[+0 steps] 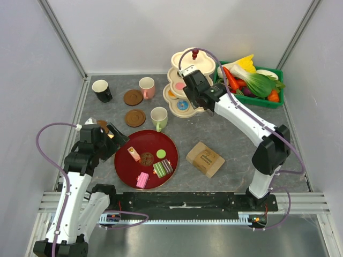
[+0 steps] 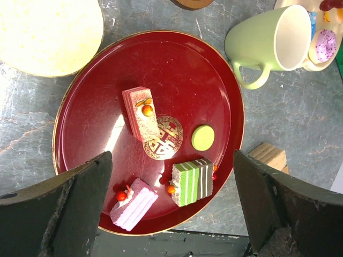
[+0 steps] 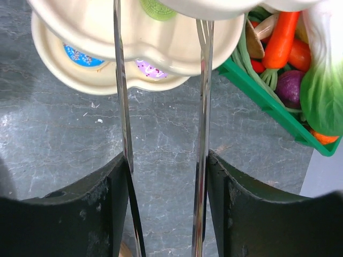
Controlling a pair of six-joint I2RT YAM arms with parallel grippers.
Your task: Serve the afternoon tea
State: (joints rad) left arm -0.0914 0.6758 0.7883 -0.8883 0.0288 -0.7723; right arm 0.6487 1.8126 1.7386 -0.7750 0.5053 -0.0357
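Left fingers (image 2: 80,198) are spread wide above the red tray (image 2: 91,107), which carries four cake slices (image 2: 140,112) and a green macaron (image 2: 203,137). Beyond the tray, right fingers (image 3: 80,214) pinch metal tongs (image 3: 202,107) at the tiered stand (image 3: 177,48), the tongs' tips apparently parted.

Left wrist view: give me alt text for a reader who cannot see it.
A round red tray holds four cake slices and a green macaron, framed by the open left gripper. A pale-green mug sits beside the tray.

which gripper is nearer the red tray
Left. The left gripper hovers open at the left edge of the red tray; the right gripper, holding metal tongs, is far back at the tiered stand.
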